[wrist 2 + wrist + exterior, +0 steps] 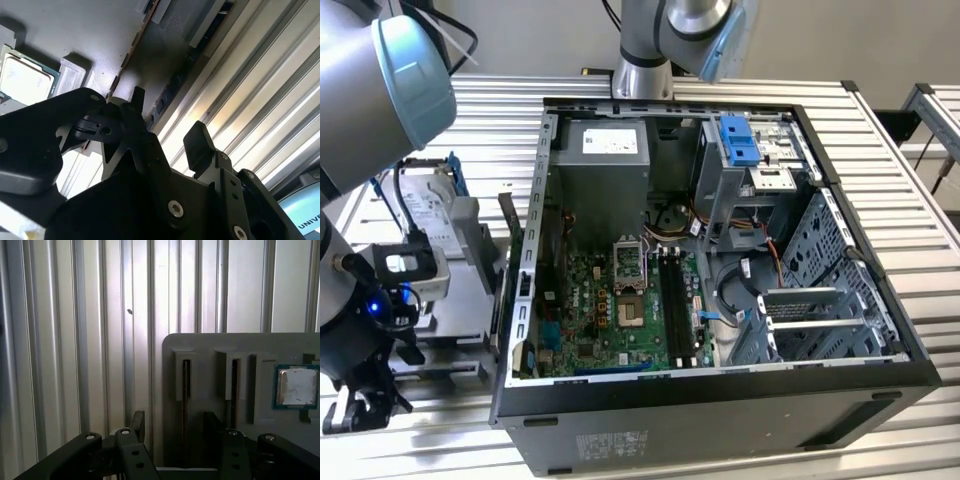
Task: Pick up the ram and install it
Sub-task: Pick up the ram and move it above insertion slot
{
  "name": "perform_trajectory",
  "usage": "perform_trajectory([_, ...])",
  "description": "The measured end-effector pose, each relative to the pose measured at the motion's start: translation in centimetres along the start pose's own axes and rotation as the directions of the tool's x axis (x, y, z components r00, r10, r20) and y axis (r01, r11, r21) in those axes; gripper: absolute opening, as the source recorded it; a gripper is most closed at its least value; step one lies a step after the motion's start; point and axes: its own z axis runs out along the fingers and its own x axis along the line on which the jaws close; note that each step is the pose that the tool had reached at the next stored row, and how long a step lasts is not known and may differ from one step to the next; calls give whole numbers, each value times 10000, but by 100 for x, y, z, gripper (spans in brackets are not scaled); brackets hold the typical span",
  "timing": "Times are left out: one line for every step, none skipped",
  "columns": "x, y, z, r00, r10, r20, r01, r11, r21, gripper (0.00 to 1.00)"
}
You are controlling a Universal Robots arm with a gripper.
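The ram [186, 382] shows edge-on as a thin dark strip standing in a slot of a grey holder [210, 347]. In the second wrist view the ram [131, 52] is a thin brownish line on the same holder [75, 30]. My gripper [175, 425] is open, with one black finger on each side of that slot and nothing between them. The second wrist view also shows the gripper [167, 122] with a clear gap. In the exterior view the gripper [362, 405] hangs low at the left, beside the open computer case [880, 385] with its green motherboard [590, 310] and black slots [672, 310].
A second slot [234, 380] holds another thin stick, and a square processor chip [296, 386] lies beside it. A silver drive with blue handles [420, 200] stands at the exterior view's left. A second robot arm [660, 40] rises behind the case. The table is ribbed metal [920, 300].
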Motion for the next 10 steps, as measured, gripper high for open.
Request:
perform_trajectory([1, 0, 1, 10000, 0, 0, 0, 10000, 0, 100])
perform_trajectory([1, 0, 1, 10000, 0, 0, 0, 10000, 0, 100])
perform_trajectory([2, 0, 2, 10000, 0, 0, 0, 10000, 0, 100])
perform_trajectory([2, 0, 2, 10000, 0, 0, 0, 10000, 0, 100])
perform_trajectory([3, 0, 3, 10000, 0, 0, 0, 10000, 0, 100])
perform_trajectory([3, 0, 3, 10000, 0, 1, 0, 10000, 0, 100])
perform_trajectory([4, 0, 3, 10000, 0, 0, 0, 10000, -1, 100])
perform_trajectory([4, 0, 4, 10000, 0, 0, 0, 10000, 0, 100])
perform_trajectory([5, 0, 5, 10000, 0, 0, 0, 10000, 1, 100])
perform_trajectory([3, 0, 5, 10000, 0, -1, 0, 10000, 0, 100])
